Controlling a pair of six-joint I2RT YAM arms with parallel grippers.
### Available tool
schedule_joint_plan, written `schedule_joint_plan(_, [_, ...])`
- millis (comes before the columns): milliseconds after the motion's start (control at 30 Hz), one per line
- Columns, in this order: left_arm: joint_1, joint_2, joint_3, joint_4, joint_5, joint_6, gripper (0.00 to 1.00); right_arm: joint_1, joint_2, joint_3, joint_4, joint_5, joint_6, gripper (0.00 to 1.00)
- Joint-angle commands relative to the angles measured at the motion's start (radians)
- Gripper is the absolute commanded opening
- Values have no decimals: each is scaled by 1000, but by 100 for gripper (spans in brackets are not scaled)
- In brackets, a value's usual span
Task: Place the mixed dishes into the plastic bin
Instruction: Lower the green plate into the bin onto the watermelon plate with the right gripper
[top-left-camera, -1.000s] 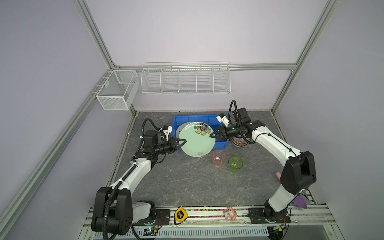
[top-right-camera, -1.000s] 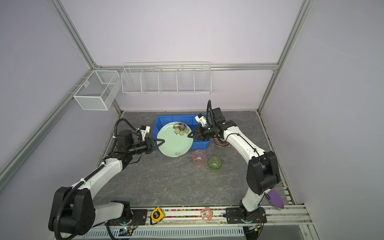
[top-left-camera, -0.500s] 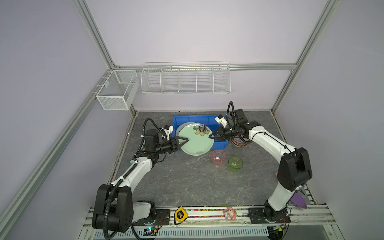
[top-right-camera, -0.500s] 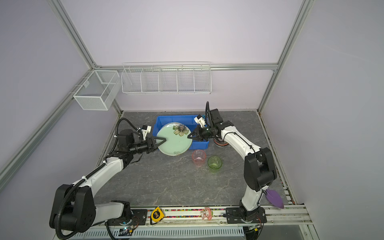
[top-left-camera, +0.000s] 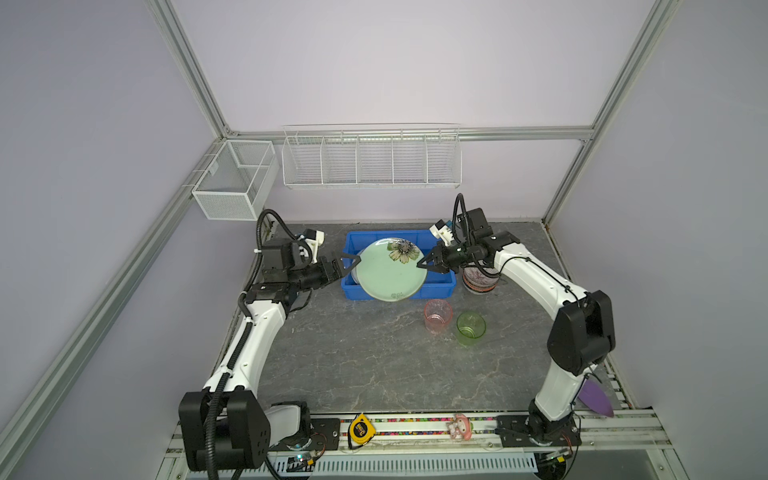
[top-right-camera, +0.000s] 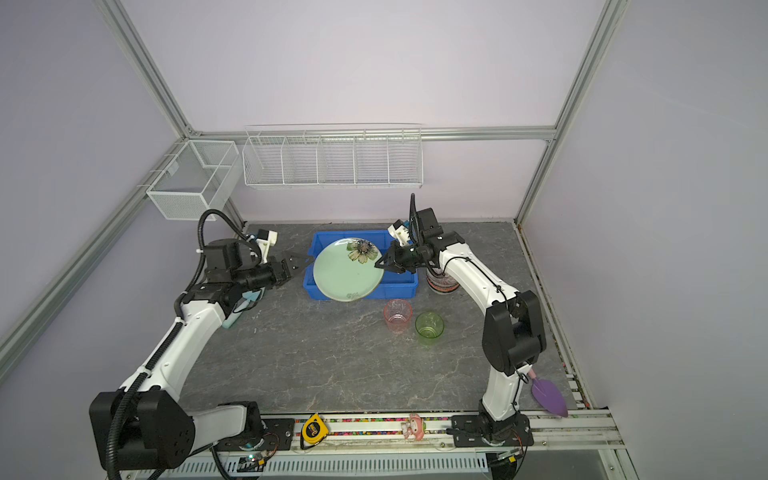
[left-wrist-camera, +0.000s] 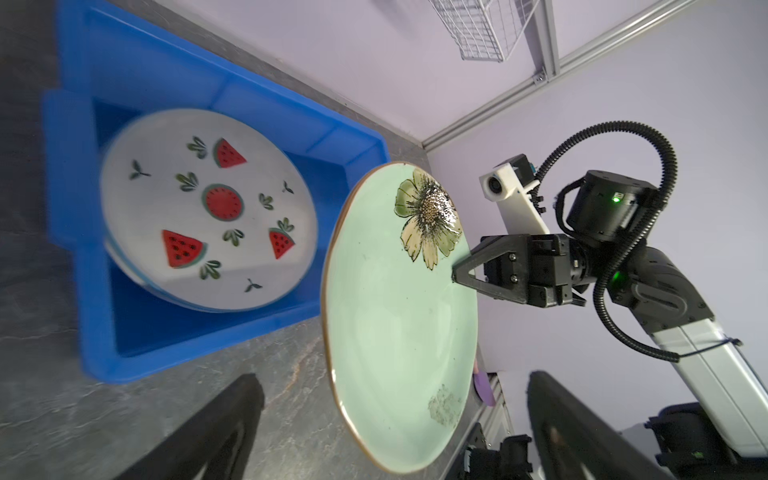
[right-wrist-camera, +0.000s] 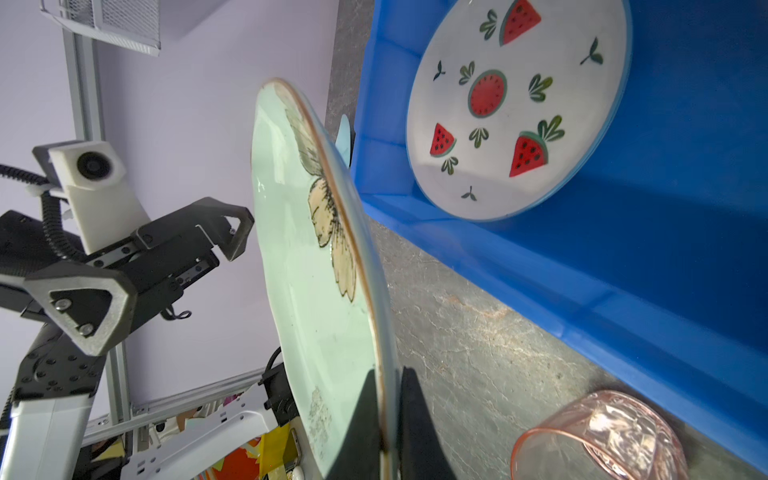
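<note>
A pale green plate (top-left-camera: 390, 270) (top-right-camera: 347, 270) with a flower print hangs tilted over the blue plastic bin (top-left-camera: 440, 286) (top-right-camera: 399, 289). My right gripper (top-left-camera: 420, 264) (right-wrist-camera: 390, 374) is shut on the plate's right rim. My left gripper (top-left-camera: 351, 262) (left-wrist-camera: 390, 380) stands open at the left rim, its spread fingers on either side of the edge without touching. In the wrist views a white watermelon plate (left-wrist-camera: 208, 208) (right-wrist-camera: 515, 108) lies in the bin. A pink cup (top-left-camera: 437, 316) and a green cup (top-left-camera: 471, 328) stand in front of the bin. A stack of patterned bowls (top-left-camera: 478, 282) sits to its right.
Two white wire baskets (top-left-camera: 370, 158) (top-left-camera: 235, 183) hang on the back and left walls. A purple scoop (top-left-camera: 596, 399) lies at the front right by the rail. A teal scoop (top-right-camera: 245, 303) lies under my left arm. A yellow tape measure (top-left-camera: 359, 430) sits on the front rail.
My left gripper has opened and let go of the green plate's left rim. My right gripper now holds the plate alone, and the plate has shifted a little back over the bin.
</note>
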Motion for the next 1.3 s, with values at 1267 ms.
schedule_joint_plan(1267, [29, 64, 3, 47, -282, 104, 100, 48, 583, 555, 41, 137, 139, 11])
